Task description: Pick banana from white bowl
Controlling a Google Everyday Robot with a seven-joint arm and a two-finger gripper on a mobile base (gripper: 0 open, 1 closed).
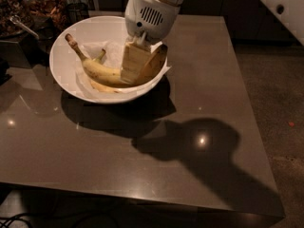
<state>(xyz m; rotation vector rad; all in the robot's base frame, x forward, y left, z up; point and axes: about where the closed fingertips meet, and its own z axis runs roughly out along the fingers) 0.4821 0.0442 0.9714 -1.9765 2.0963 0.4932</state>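
Observation:
The white bowl stands at the back left of the dark table, lined with crumpled white paper. The banana with a brown stem curves across the bowl, its stem pointing up-left and its dark end at the right rim. My gripper reaches down into the bowl from above. Its beige fingers are closed around the banana's middle. A second banana with a green stem lies beneath and behind it.
Dark containers of snacks and a metal utensil stand at the back left beside the bowl. The grey table stretches forward and right. Its right edge drops to the floor.

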